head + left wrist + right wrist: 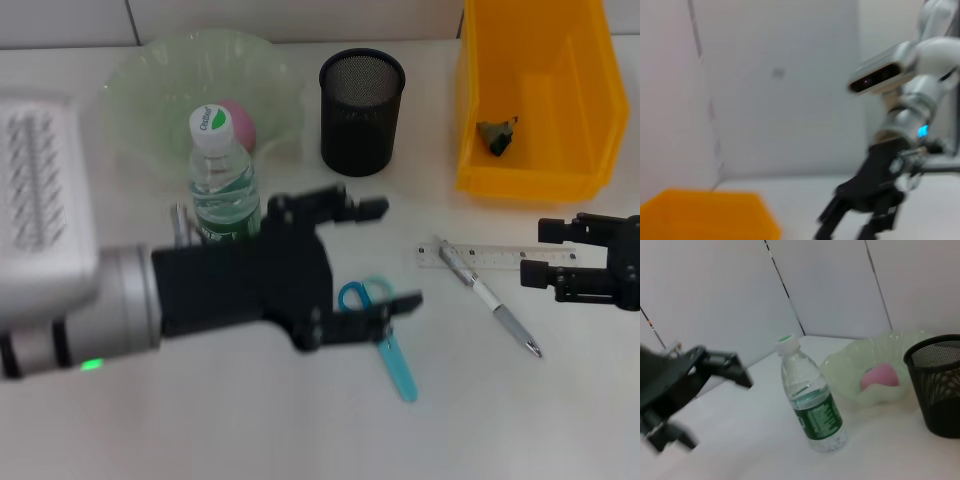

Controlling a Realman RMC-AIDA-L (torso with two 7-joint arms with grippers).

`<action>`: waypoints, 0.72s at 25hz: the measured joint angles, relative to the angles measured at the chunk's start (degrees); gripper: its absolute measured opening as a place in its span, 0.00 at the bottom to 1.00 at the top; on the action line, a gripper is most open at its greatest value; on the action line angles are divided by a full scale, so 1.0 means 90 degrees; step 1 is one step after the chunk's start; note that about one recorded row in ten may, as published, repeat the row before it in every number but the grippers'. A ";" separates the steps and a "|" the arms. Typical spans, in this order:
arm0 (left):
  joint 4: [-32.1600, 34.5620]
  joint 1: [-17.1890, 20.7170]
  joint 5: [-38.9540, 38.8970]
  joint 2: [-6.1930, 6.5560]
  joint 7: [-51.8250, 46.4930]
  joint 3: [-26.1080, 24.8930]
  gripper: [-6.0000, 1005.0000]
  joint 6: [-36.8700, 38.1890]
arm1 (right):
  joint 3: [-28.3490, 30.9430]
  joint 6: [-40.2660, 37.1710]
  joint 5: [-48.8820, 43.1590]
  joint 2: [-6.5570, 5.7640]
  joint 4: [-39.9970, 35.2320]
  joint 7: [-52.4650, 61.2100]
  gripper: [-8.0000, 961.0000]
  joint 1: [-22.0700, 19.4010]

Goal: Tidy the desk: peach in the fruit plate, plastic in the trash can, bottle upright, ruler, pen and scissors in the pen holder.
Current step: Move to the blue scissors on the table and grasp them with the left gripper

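Observation:
The bottle (222, 170) (812, 400) stands upright in front of the green fruit plate (150, 80) (845, 372), which holds the pink peach (241, 121) (880, 376). A dark scrap of plastic (497, 137) lies in the yellow trash can (580, 150). The black mesh pen holder (362, 110) (935, 385) stands between plate and bin. On the table lie the ruler (500, 257), the pen (490, 298) across it, and the blue scissors (388, 345). My left gripper (385, 255) hovers open just right of the bottle, above the scissors' handles. Open too, my right gripper (540, 252) sits at the ruler's right end.
The yellow bin's corner (705, 215) shows in the left wrist view, with my right arm's gripper (865, 220) beyond it. My left arm's grey body (60, 260) covers the table's left side. A pale wall rises behind the desk.

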 joint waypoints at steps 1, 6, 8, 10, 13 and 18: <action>-0.0564 -0.0051 -0.0523 0.0001 0.0738 -0.0107 0.79 0.0390 | 0.0000 -0.0077 -0.0055 -0.0002 -0.0201 0.0225 0.83 0.0021; -0.3557 -0.0689 -0.2276 0.0006 0.3669 -0.0878 0.79 0.2210 | -0.0309 -0.0488 -0.0482 0.0009 -0.1410 0.1780 0.82 0.0173; -0.4898 -0.1105 -0.2293 0.0022 0.4202 -0.1601 0.79 0.2959 | -0.0707 -0.0581 -0.0869 0.0005 -0.2015 0.2705 0.82 0.0281; -0.5235 -0.1198 -0.2180 0.0026 0.4251 -0.1808 0.79 0.3085 | -0.1284 -0.0604 -0.1429 0.0010 -0.2697 0.3761 0.82 0.0439; -0.5394 -0.1235 -0.2008 0.0030 0.4274 -0.1920 0.79 0.3076 | -0.2609 -0.0509 -0.2591 0.0030 -0.3753 0.6114 0.82 0.0971; -0.5411 -0.1204 -0.1934 0.0031 0.4203 -0.1933 0.79 0.2938 | -0.3572 -0.0447 -0.3094 0.0034 -0.3825 0.7211 0.82 0.1647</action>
